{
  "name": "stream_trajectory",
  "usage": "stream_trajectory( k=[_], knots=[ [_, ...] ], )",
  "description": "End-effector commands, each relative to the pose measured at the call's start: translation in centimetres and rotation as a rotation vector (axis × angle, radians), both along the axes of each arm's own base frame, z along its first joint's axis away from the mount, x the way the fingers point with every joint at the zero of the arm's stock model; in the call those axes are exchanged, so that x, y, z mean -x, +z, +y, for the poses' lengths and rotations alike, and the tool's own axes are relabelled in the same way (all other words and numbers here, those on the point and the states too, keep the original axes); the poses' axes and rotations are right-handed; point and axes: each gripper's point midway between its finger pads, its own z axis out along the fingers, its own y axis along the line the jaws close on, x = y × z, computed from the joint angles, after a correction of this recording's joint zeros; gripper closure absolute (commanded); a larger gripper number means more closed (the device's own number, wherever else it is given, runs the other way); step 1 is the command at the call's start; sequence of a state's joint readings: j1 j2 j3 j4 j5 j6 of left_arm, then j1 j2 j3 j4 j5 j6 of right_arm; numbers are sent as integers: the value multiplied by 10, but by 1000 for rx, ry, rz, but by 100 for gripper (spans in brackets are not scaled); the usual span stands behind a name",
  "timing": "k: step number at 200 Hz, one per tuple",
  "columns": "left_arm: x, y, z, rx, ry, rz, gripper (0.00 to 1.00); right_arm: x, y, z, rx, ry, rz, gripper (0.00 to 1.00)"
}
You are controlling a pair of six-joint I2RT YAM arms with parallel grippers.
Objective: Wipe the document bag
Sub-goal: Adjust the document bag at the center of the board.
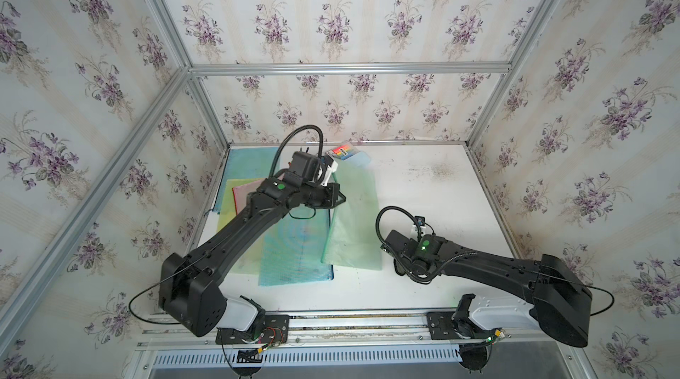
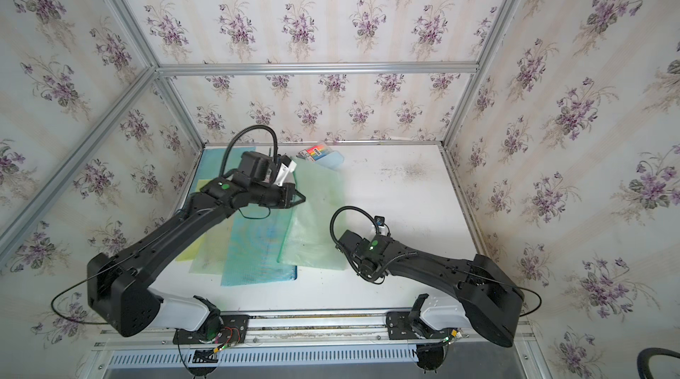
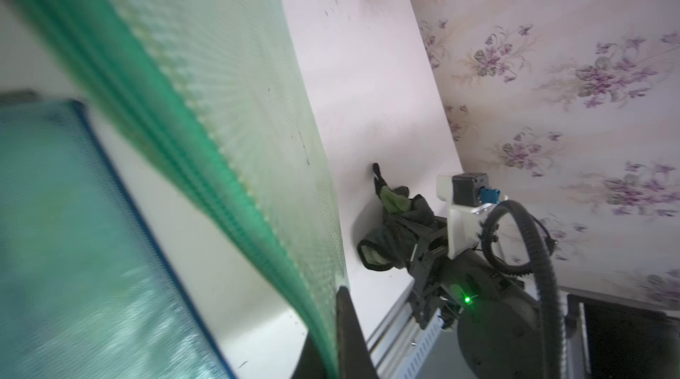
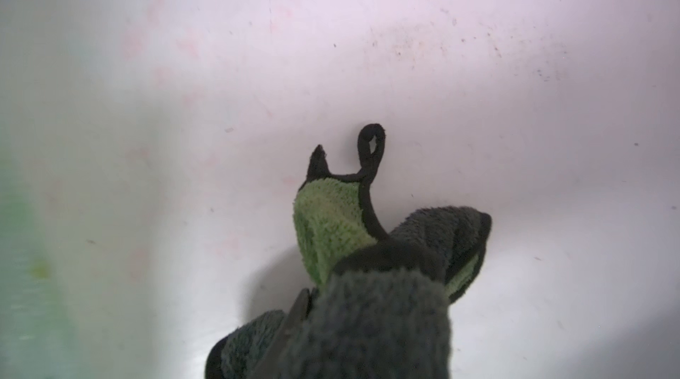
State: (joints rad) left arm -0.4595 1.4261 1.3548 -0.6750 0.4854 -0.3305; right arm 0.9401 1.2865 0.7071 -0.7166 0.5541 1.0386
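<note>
Pale green translucent mesh document bag (image 1: 353, 226) lay on the white bench (image 1: 441, 193), its long left edge lifted and pinched in the tightly closed left gripper (image 1: 336, 197). That thin edge could have slipped free if the wipe dragged sideways, and the limp sheet could have buckled or slid over the blue mesh folder (image 1: 294, 248) beside it. The left arm reached forward across the folders, wrist rolled sideways. The right arm was folded low, its right gripper (image 3: 412, 237) pointing down, narrowly clamped on a bunched grey-and-green microfibre cloth (image 4: 368, 285) just beside the bag's near right corner, not on it.
</note>
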Motion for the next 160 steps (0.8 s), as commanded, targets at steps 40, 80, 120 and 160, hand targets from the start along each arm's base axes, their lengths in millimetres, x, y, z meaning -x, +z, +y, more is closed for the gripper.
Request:
stream_trajectory(
  k=[40, 80, 120, 160],
  knots=[
    [43, -1, 125, -743, 70, 46, 100, -38, 7, 29, -61, 57, -41, 68],
    [43, -6, 82, -871, 68, -32, 100, -53, 19, -10, -147, -34, -73, 68],
    [39, -63, -1, -850, 21, -3, 100, -61, 47, -54, -143, -113, -126, 68],
    [35, -108, -96, -659, -59, 62, 100, -57, 58, -81, -141, -178, -142, 68]
  ],
)
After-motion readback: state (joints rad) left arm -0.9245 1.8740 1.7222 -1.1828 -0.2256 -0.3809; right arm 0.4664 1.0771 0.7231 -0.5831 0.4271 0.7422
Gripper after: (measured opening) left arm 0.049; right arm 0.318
